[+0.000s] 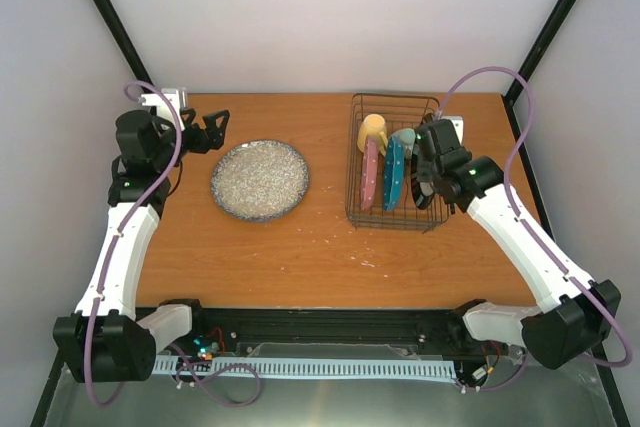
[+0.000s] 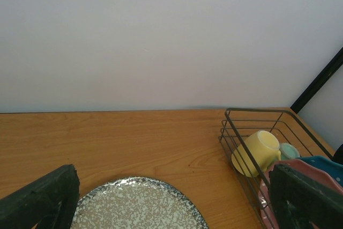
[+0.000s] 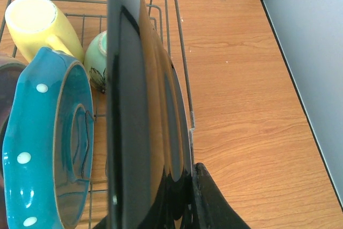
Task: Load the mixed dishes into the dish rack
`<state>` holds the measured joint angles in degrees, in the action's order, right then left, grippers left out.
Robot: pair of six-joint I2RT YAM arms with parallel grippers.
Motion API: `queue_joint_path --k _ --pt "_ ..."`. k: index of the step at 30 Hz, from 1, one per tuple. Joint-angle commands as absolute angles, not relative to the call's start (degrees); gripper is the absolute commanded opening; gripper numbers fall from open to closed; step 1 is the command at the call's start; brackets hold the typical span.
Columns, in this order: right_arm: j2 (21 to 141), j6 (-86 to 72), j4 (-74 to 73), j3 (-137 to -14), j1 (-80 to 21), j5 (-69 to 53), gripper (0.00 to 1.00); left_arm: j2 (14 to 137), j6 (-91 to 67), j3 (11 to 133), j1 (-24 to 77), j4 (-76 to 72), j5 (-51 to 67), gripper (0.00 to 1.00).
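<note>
Left gripper (image 1: 207,133) stands released, fingers spread; the grey speckled plate (image 1: 260,180) lies flat just below and ahead of them, not yet loaded. The dish rack (image 1: 396,98) holds the yellow mug (image 3: 37,22), mint bowl (image 3: 99,52), pink dotted plate (image 1: 371,172) and teal dotted plate (image 3: 48,143). Right gripper (image 1: 432,159) pinches the dark-rimmed plate (image 3: 139,122) on edge, beside the teal one. Risk: its lower edge (hidden) may miss a divider and strike the teal plate or the rack's right rim. The right wrist view shows this narrow gap; the overhead view shows it too.
</note>
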<state>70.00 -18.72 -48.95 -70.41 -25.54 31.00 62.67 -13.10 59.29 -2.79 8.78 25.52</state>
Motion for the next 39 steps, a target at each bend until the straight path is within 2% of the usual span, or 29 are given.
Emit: queue_joint_path --k 1,19,29,39 --pt "70.3 -19.5 -42.6 -72.0 -26.4 34.2 0.03 62.9 -12.5 61.3 -3.0 8.8 26.7 0.96" --pt "77.4 -22.6 -46.0 -70.7 -30.7 35.9 0.03 62.5 -11.2 60.8 -3.0 10.9 25.4 0.96" --pt "82.8 -25.4 -51.6 -72.8 -30.9 33.8 0.03 62.5 -10.9 60.3 -3.0 11.1 25.1 0.96" --pt "84.3 -24.1 -50.9 -70.6 -31.9 30.6 0.03 62.1 -10.6 59.9 -3.0 11.4 24.7 0.96"
